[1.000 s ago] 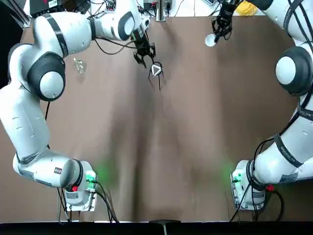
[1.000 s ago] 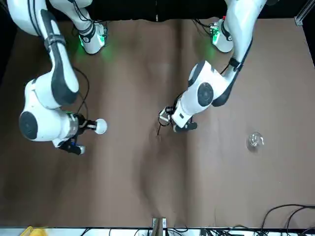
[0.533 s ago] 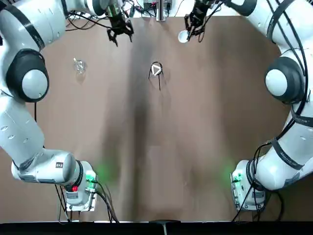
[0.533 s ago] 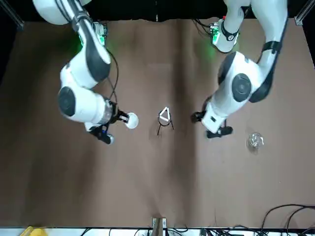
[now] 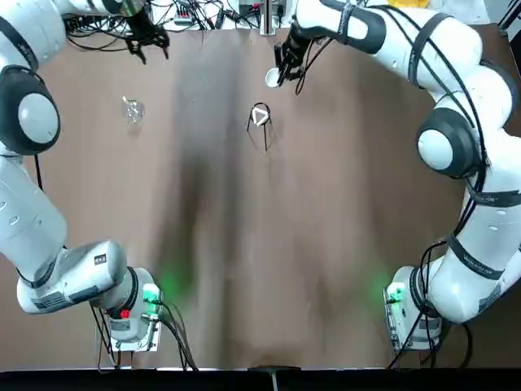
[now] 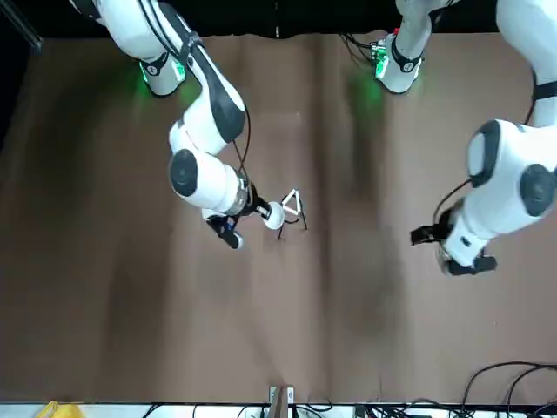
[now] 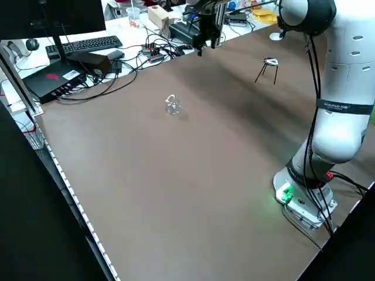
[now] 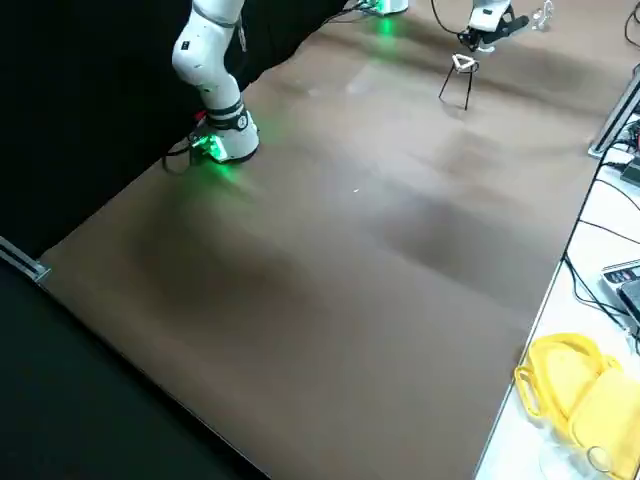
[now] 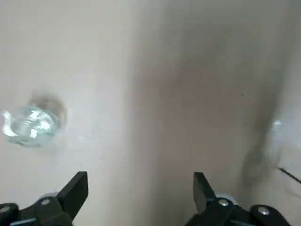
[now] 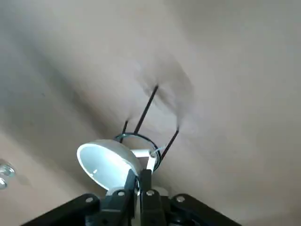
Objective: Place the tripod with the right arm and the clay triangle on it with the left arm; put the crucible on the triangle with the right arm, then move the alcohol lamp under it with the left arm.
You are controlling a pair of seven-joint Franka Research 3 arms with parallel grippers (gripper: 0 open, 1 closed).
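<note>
Tripod [image 5: 260, 122] stands at the far centre of the bench [image 5: 326, 228], with the clay triangle [image 5: 260, 117] on its ring. Crucible [image 5: 273, 77], pinched in the right end effector [image 5: 281, 72], hangs just beyond the tripod. Alcohol lamp [image 5: 133, 108] sits far left (well apart from the tripod), the left end effector [image 5: 146, 37] beyond it.

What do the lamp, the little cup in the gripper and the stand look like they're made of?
The alcohol lamp looks like clear glass, see-through with glints. The crucible, held by the right gripper, is smooth matte white, probably ceramic. The tripod seems to be thin black metal wire.
</note>
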